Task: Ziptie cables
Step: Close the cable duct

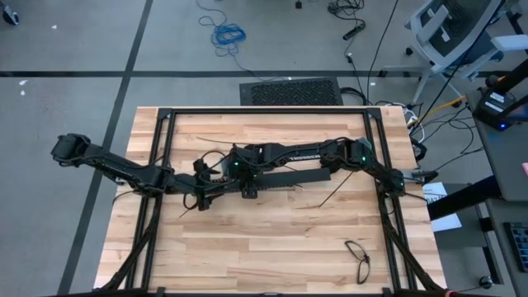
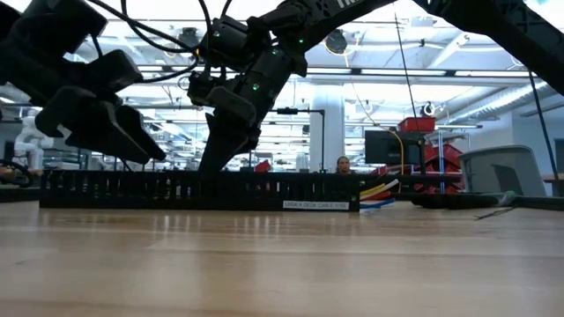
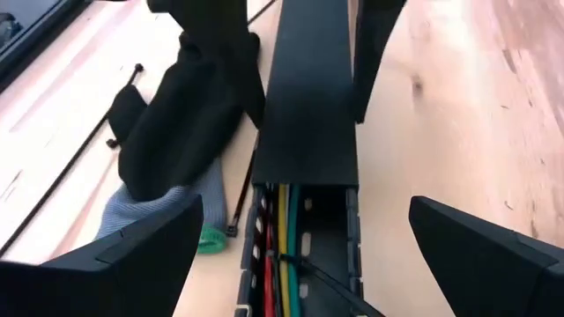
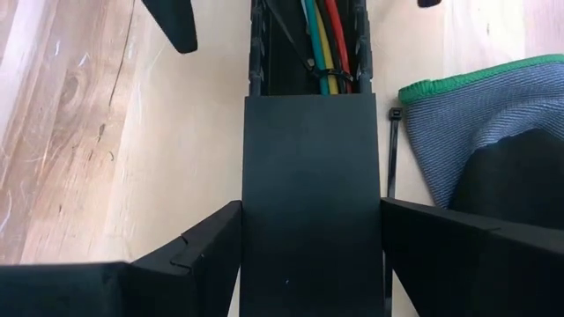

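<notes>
A long black slotted duct (image 1: 285, 177) lies across the table's middle, part of it closed by a flat black cover (image 4: 310, 176). Yellow, green, red and white cables (image 3: 282, 229) run inside its open stretch, crossed by a thin black zip tie (image 4: 313, 66), and their ends stick out of one duct end (image 2: 377, 192). My right gripper (image 4: 310, 211) straddles the cover from above. My left gripper (image 3: 306, 216) hovers open over the open stretch, one finger on each side, touching nothing. In the high view the left gripper (image 1: 205, 188) and right gripper (image 1: 243, 175) stand close together. My right gripper has the duct's cover between its two fingers, which lie against the cover's long side edges (image 4: 256, 238) with no gap showing. The fingers (image 4: 211, 251) come from above, pointing down, and lie across the duct. The duct stays flat on the table.
A grey glove with a green cuff and black palm (image 3: 176, 132) lies right beside the duct. Loose black zip ties (image 3: 79, 158) are scattered on the wood. A black cable loop (image 1: 359, 256) lies toward the near right corner. A black frame (image 1: 272, 111) borders the table.
</notes>
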Robot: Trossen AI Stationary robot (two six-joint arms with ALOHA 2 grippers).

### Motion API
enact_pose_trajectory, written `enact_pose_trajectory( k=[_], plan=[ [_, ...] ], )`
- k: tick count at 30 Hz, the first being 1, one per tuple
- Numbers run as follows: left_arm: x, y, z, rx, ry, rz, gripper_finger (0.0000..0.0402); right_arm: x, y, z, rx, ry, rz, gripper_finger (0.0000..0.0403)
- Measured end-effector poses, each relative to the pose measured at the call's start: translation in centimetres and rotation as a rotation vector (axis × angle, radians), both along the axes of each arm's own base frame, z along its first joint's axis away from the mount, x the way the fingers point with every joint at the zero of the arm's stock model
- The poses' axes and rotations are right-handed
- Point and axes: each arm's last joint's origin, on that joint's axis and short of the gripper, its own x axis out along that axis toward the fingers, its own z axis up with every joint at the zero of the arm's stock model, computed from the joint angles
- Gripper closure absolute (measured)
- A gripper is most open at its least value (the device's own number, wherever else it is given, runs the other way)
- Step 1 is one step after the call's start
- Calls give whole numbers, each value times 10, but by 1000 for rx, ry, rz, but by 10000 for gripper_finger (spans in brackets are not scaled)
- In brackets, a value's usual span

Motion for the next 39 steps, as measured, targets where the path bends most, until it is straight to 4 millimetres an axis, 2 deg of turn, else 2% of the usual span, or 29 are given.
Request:
enact_pose_trajectory(
  k=[9, 17, 22, 33, 39],
  plan=[
    [3, 6, -20, -49, 31, -49, 4, 0, 0, 0, -6, -5, 13, 163],
    [9, 12, -20, -13, -25, -26, 4, 1, 0, 0, -6, -5, 13, 163],
    [10, 12, -26, -20, 11, -38, 5, 1, 0, 0, -6, -5, 13, 163],
    [10, 12, -28, -22, 25, -41, 58, 1, 0, 0, -7, -6, 12, 163],
    [12, 12, -28, -23, 19, -40, 64, 1, 0, 0, -7, -5, 13, 163]
  ],
)
